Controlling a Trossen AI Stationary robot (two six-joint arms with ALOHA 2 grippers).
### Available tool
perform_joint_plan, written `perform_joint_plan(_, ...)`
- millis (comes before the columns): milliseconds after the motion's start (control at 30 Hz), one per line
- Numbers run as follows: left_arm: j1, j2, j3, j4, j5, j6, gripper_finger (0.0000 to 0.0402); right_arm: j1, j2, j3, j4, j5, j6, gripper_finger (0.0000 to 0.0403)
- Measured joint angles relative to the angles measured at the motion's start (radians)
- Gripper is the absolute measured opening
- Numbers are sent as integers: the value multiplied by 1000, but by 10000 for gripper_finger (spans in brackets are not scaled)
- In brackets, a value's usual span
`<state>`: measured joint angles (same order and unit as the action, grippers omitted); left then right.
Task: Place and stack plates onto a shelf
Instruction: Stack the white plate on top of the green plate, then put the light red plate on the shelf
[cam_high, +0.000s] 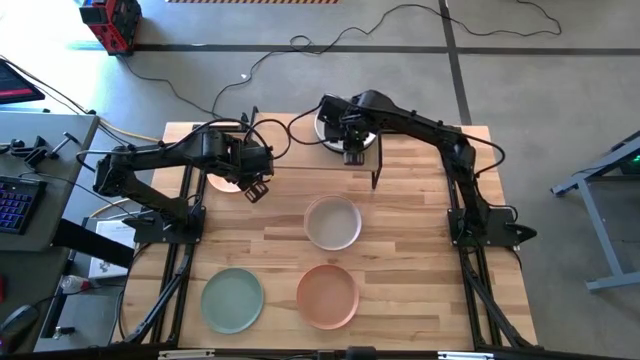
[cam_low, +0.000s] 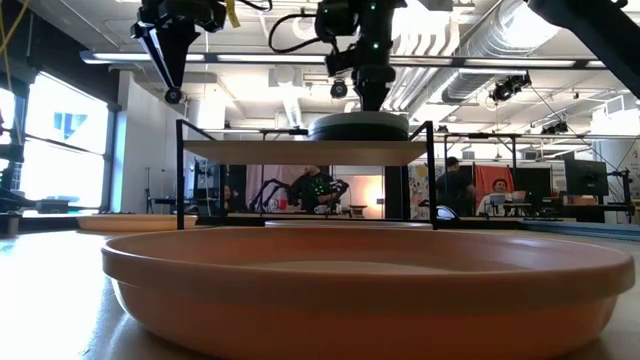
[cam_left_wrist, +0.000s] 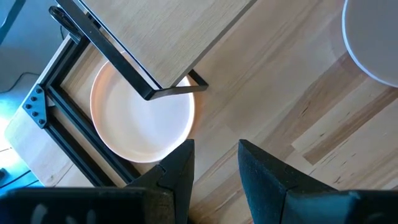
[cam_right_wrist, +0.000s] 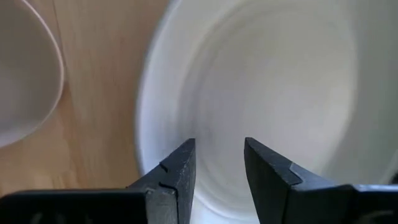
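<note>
The shelf (cam_high: 300, 150) stands at the table's far middle. On its right half sits a stack of plates topped by a whitish plate (cam_right_wrist: 267, 93), also seen in the low view (cam_low: 358, 126). My right gripper (cam_right_wrist: 219, 142) hangs open just above that plate's rim, pointing steeply down. A peach plate (cam_left_wrist: 143, 118) lies on the table under the shelf's left corner, partly hidden by the board. My left gripper (cam_left_wrist: 216, 144) hovers open above the table beside that corner (cam_high: 258, 190), with nothing between its fingers.
Three plates lie on the table nearer the front: a whitish one (cam_high: 332, 222) in the middle, a pale green one (cam_high: 232, 300) at the near left, and a peach one (cam_high: 327, 296) at the near middle. The shelf's black legs (cam_high: 376, 178) stand at both its ends.
</note>
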<state>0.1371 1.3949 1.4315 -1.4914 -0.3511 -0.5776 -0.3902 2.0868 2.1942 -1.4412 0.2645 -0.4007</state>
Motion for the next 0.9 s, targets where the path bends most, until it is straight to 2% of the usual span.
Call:
perform_joint_plan(200, 0, 0, 0, -1, 12, -13, 113, 19, -4, 88, -26, 15, 0, 114)
perform_joint_plan(333, -1, 0, 0, -8, 71, -14, 113, 26, -5, 156, -59, 14, 28, 114)
perform_joint_plan(500, -25, 0, 0, -44, 106, -32, 113, 32, -41, 142, -89, 9, 52, 114)
perform_joint_plan(600, -62, 0, 0, -83, 107, -40, 113, 33, -51, 142, -129, -18, 86, 114)
perform_joint_plan(733, -126, -5, -17, -78, 114, -40, 113, 33, -52, 142, -130, -105, 133, 114)
perform_joint_plan(900, -212, -21, -119, -78, 131, -56, 113, 39, -52, 141, -130, -150, 140, 114)
